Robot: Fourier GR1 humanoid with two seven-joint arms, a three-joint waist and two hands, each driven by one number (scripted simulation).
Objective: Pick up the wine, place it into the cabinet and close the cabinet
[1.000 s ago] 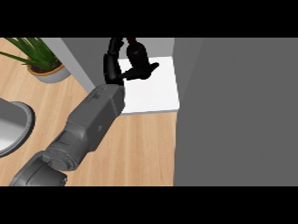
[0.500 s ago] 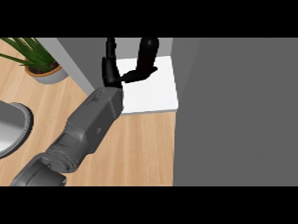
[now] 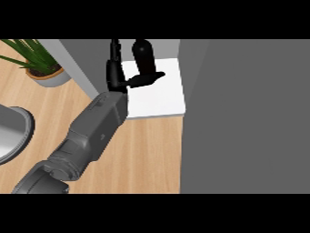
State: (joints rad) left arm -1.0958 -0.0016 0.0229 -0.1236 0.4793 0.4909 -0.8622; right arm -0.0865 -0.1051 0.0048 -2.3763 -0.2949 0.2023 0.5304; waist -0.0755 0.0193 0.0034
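Left robot hand (image 3: 120, 75) inside the open cabinet (image 3: 158, 98), fingers now straight and upright, thumb jutting toward the wine (image 3: 142, 53). A second ago they wrapped the bottle; now it stands on the white shelf, apparently released. Placement looks done; door closing remains. Right robot hand not visible. Potted plant (image 3: 40, 68) on floor.
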